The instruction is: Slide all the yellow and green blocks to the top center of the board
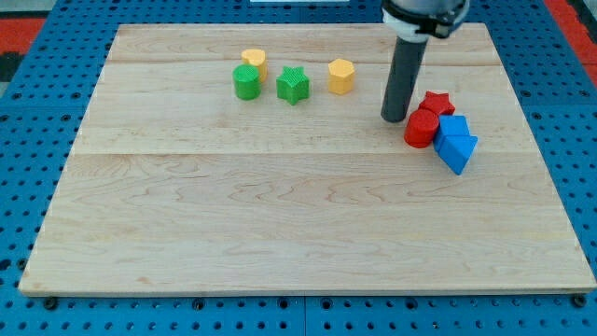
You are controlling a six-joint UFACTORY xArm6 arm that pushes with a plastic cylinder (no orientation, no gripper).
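A yellow heart-shaped block [254, 62] sits near the view's top, left of centre, with a green round block [246, 82] touching its lower edge. A green star block [292, 85] stands just right of them. A yellow hexagon block [341, 76] is a little further right. My tip [395, 119] rests on the board right of the yellow hexagon, close to the left side of a red cylinder [421, 129]. It touches none of the yellow or green blocks.
A red star [437, 103] sits above the red cylinder. Two blue blocks [454, 142] lie against them on the right. The wooden board [280, 233] lies on a blue pegboard table [28, 112].
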